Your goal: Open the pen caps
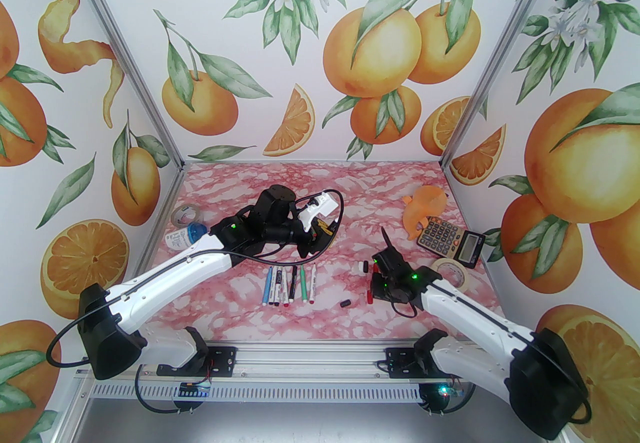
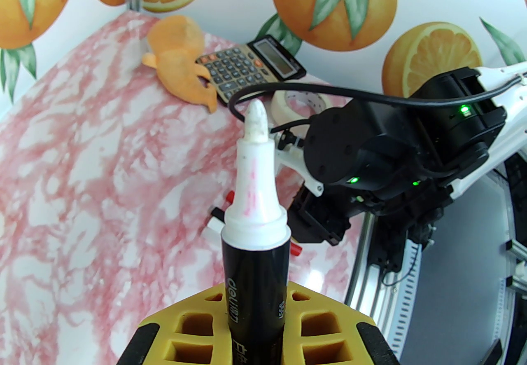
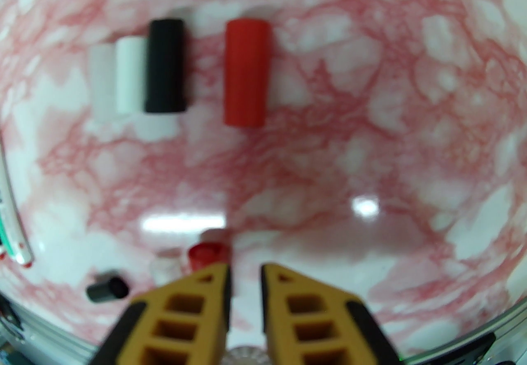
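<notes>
**Caps.** A red cap [image 3: 247, 71], a black cap [image 3: 164, 66] and a white cap [image 3: 131, 75] lie loose on the table [image 3: 411, 108]. All three are smooth, stubby plastic cylinders lying parallel. Black and white touch; red lies just apart. A paler shape left of the white cap is too blurred to identify. Closer to the right pincer [image 3: 246, 268], a small black cap [image 3: 108, 291] and a red-rimmed cap [image 3: 206, 256] are out of focus. The right pincer's yellow, cut-out fingers are drawn almost together, with nothing between them, low over the glossy pink-marbled surface.

**Black pen [image 2: 255, 264].** It is uncapped and pinched in the left pincer [image 2: 257, 291], nib pointing toward the calculator. The barrel is glossy black with white print. The neck is white plastic smeared pink, and the nib is rounded and off-white. The lower barrel is cut off by the frame edge.

**Row of pens [image 1: 290, 286].** They lie near-parallel at the table's centre, one blue and one green among them; the print is unreadable.

**Surroundings.** A calculator [image 1: 450, 241] and a tape roll [image 1: 452, 273] sit at the right.
</notes>
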`<state>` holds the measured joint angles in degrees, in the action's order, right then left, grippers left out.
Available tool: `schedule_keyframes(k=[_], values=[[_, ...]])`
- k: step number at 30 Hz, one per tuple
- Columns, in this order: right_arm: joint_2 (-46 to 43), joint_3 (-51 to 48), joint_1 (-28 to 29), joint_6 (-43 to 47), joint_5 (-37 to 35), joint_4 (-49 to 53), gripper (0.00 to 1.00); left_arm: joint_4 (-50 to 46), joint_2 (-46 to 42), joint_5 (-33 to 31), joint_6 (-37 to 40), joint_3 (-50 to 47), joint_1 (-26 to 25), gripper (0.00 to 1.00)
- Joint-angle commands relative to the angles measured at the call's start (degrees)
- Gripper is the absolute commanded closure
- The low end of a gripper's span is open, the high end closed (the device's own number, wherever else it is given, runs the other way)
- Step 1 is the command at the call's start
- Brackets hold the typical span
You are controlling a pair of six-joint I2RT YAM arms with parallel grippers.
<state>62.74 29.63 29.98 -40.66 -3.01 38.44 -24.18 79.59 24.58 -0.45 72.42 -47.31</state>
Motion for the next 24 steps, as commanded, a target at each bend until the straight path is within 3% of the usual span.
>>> schedule_keyframes(k=[1,24], values=[[0.9,-1.3,0.3,-0.5,-2.2,-2.3,0.81,1.3,0.5,0.9,0.5,-0.7,-0.2,0.98],[5.4,-1.4,0.3,0.7,-2.5,-4.6,0.76,0.9,0.7,1.1,0.8,-0.5,-0.6,0.97]])
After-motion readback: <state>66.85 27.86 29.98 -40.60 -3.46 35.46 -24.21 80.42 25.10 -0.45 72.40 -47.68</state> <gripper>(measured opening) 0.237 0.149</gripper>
